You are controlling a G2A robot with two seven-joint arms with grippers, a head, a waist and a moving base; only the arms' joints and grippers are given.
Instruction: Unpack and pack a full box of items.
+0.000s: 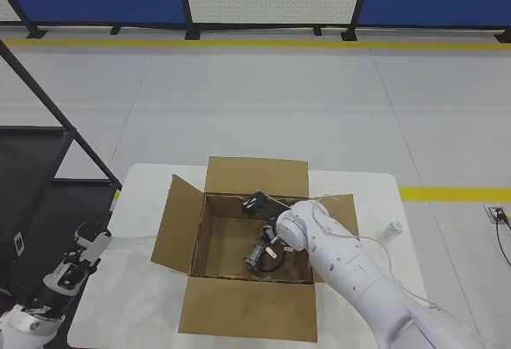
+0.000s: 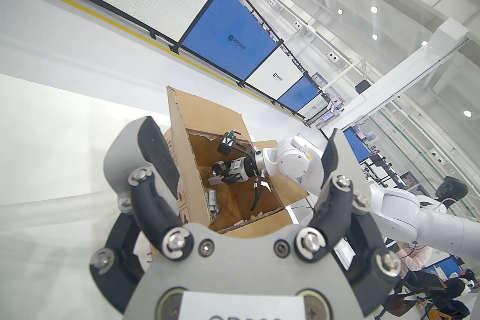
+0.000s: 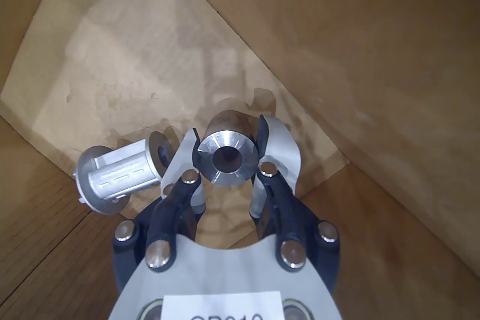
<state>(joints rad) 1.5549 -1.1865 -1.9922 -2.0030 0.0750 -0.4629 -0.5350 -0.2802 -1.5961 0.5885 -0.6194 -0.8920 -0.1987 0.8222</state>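
Observation:
An open cardboard box (image 1: 173, 234) stands on the white table (image 1: 142, 196). My right arm reaches down into it. There the right gripper (image 3: 228, 132) is shut on a short steel cylinder (image 3: 228, 158) with a bored end, held just above the box floor. A flanged, ribbed metal part (image 3: 112, 177) lies on the floor right beside it, also seen as a grey part (image 1: 254, 257) from above. My left gripper (image 2: 243, 132) hangs open with nothing between its fingers, off the table's left edge (image 1: 90, 240), facing the box (image 2: 187, 134).
A small clear bottle (image 1: 391, 230) lies on the table right of the box. The box's flaps (image 1: 247, 310) are spread outward on all sides. A dark frame (image 1: 29, 157) stands left of the table.

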